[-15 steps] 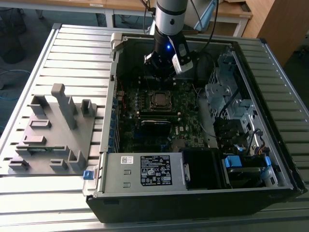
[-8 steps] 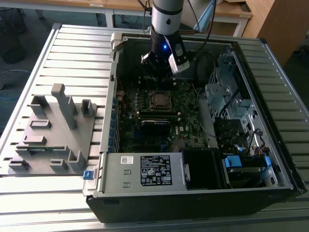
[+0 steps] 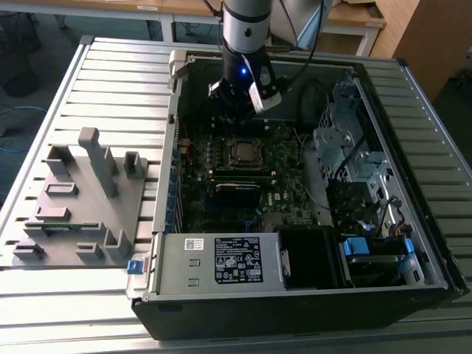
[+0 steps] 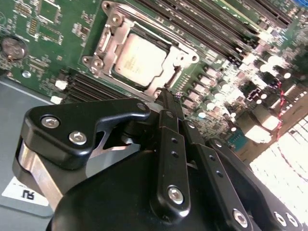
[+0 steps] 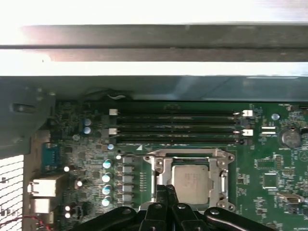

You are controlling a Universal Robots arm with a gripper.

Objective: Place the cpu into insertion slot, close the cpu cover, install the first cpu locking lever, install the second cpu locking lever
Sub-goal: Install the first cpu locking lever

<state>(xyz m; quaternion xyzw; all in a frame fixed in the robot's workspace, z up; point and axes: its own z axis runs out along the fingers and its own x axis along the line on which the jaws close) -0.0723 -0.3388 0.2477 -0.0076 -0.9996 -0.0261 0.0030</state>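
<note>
The cpu (image 4: 138, 58) (image 5: 191, 181), a small square chip with a dull silver top, lies flat in the insertion slot on the green motherboard (image 3: 284, 158); the slot's pin face is hidden beneath it. The silvery cpu cover (image 4: 107, 44) (image 5: 166, 167) lies down around the chip's edges. My gripper (image 4: 165, 94) (image 5: 165, 188) hovers just beside the socket's edge, its black fingers pressed together with nothing between them. In the exterior view the gripper (image 3: 234, 99) hangs inside the open computer case, slightly behind the cpu (image 3: 243, 152). I cannot make out how the locking levers stand.
Long black memory slots (image 5: 178, 126) (image 4: 219, 26) run beside the socket. A power supply (image 3: 221, 258) and a drive cage (image 3: 346, 144) fill the case's front and the exterior view's right. A grey fixture plate (image 3: 81, 199) lies left of the case.
</note>
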